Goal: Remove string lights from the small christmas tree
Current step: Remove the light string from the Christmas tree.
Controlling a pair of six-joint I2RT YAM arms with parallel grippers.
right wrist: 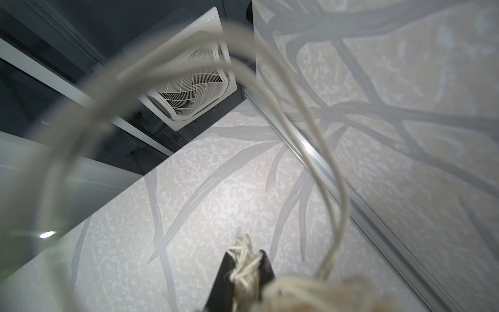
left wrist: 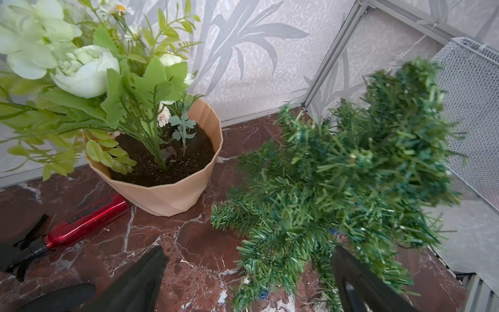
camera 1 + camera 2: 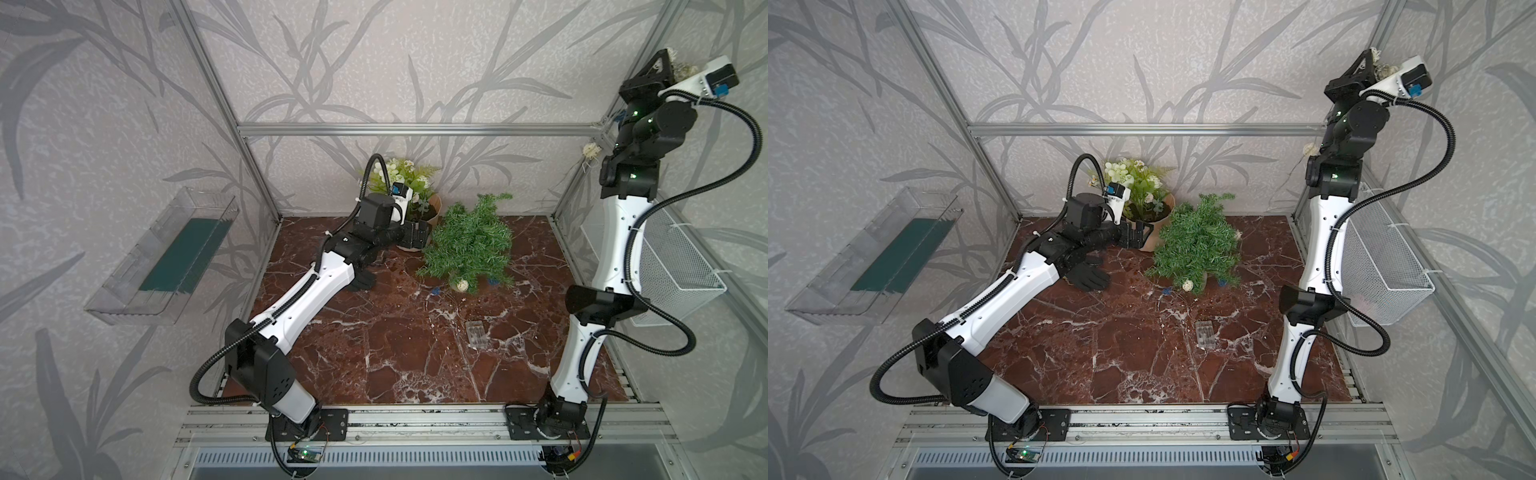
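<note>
Front half of red-brown marble tabletop (image 3: pixel 374 353) open; only clear rectangular plastic battery box (image 3: pixel 476 334) lies flat there, right of centre.
Rear centre crowded: bushy green artificial pine tree (image 3: pixel 467 249) just beside peach faceted pot of white flowers (image 3: pixel 435 207). Narrow gap between them taken by left gripper (image 3: pixel 422 236), jaws spread.
String lights (thin pale wire, cream and blue woven balls) (image 3: pixel 462 285) trail on tabletop at tree's front edge. More strands hang by right rear post, up to right gripper (image 1: pixel 244 267) clamped on them.
Black glove (image 3: pixel 1090 277) and red spray bottle (image 2: pixel 86 220) lie near pot.
White wire-mesh basket (image 3: pixel 677 270) lines right wall.

Left gripper (image 2: pixel 248 252) agape; right gripper (image 1: pixel 245 255) clamped.
</note>
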